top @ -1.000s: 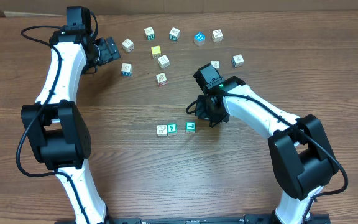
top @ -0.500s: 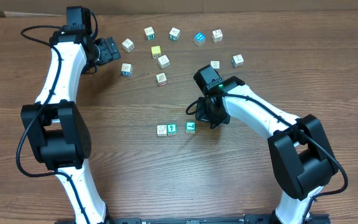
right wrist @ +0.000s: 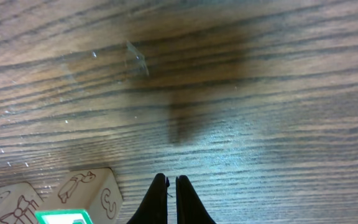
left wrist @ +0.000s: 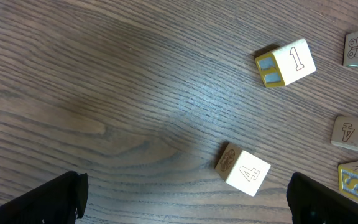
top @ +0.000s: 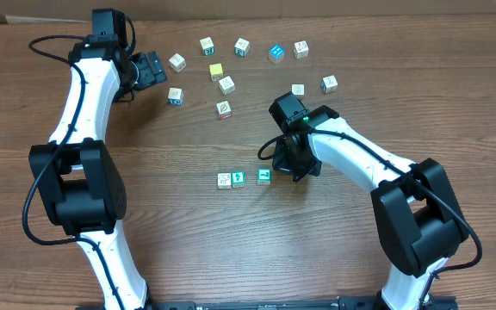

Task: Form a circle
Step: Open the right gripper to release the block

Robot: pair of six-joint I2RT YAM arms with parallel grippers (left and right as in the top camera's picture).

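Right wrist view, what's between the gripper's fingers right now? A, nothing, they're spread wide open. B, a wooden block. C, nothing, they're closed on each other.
C: the right gripper has its fingertips pressed together with only bare table beyond them, and the nearest block sits off to one side, clear of the fingers.

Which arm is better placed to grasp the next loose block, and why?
Left, probably. The left gripper is open right by the 4 block. The right gripper is shut and empty, down by the row of three.
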